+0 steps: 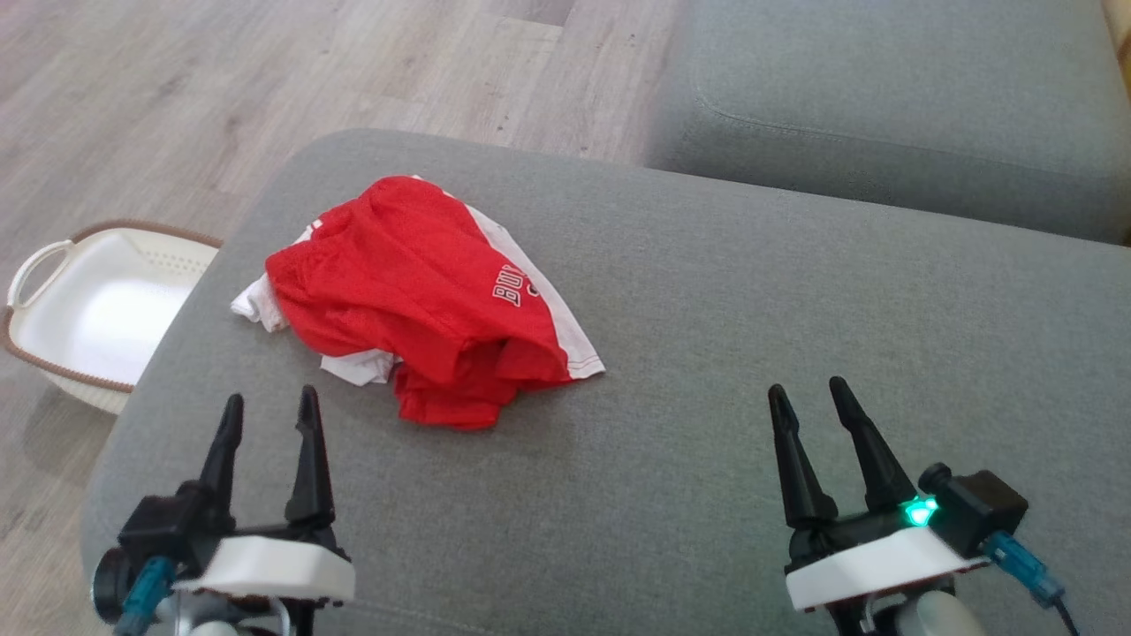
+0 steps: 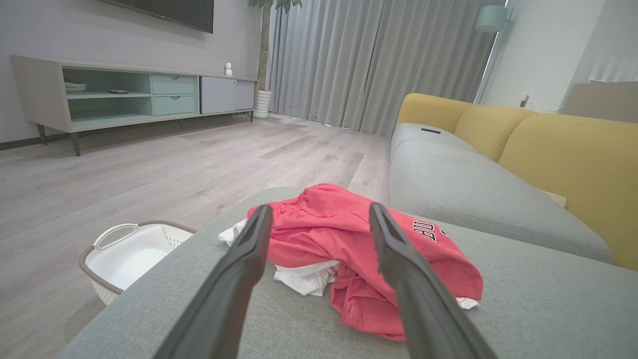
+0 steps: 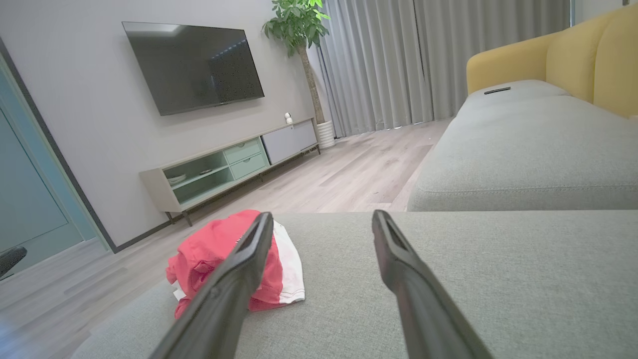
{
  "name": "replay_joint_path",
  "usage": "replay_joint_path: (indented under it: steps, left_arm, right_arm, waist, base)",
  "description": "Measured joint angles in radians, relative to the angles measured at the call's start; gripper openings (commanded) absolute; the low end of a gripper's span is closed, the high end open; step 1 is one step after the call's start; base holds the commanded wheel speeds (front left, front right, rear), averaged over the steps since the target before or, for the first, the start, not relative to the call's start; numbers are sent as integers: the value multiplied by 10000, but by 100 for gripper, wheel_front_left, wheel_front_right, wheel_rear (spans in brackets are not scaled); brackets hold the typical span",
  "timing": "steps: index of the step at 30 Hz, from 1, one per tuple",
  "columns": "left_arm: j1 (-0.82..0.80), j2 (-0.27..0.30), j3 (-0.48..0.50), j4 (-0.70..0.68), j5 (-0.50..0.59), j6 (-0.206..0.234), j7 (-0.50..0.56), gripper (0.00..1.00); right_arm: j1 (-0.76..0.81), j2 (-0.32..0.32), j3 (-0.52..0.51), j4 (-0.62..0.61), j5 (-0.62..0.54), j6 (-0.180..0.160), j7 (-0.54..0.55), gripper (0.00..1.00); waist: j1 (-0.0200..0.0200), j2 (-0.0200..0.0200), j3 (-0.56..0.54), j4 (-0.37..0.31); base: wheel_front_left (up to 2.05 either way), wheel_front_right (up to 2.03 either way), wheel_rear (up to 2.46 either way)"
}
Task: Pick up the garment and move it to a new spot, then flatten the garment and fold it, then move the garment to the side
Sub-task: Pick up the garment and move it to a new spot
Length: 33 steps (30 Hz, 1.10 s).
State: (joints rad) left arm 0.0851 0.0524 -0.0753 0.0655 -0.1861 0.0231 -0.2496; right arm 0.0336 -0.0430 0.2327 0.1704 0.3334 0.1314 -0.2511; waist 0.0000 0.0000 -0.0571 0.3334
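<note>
Two sets of jaws spread wide, nothing held.
Crumpled shirt (image 1: 415,291) on grey cushion (image 1: 707,353) near left gripper (image 1: 270,397); right gripper (image 1: 806,387) well apart.

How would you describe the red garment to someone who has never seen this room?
Find the large grey cushion in front of the grey sofa. Toward its left end, near the white basket on the floor, lies the crumpled garment. It alone is bright red, with white trim and lettering.

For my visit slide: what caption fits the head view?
Crumpled red jersey on a grey sofa cushion, with left end effector and right end effector open, short of it.
</note>
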Motion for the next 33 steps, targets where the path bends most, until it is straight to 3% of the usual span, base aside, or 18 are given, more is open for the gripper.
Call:
replay_joint_path:
  steps: [8,15,21,28,33]
  left_arm:
    - [-46,-2,249,86,184,-196,0,100]
    - [-1289,115,113,915,650,-970,0,100]
    - [-3567,867,-1014,2483,863,-1467,247,100]
    - [-6076,2004,-2717,4073,-4,-1551,2167,100]
    - [-6783,2642,-3436,4840,-606,-1551,3392,100]
  right_arm:
    - [-3,0,-107,29,-2,0,0,100]
    - [-186,-2,-525,-88,-270,0,0,100]
    - [-872,-10,-851,-148,-374,0,0,100]
    - [-1297,-15,-765,-211,-370,0,-2,100]
    - [-1349,-17,-734,-244,-351,0,-2,100]
  waist:
    - [0,0,210,-357]
    - [0,0,1041,-821]
    - [1,0,1956,-1327]
    - [1,0,2843,-2061]
    - [2,0,3201,-2366]
  base:
    - [0,0,0]
    - [0,0,0]
    - [0,0,0]
    - [0,0,0]
    - [0,0,0]
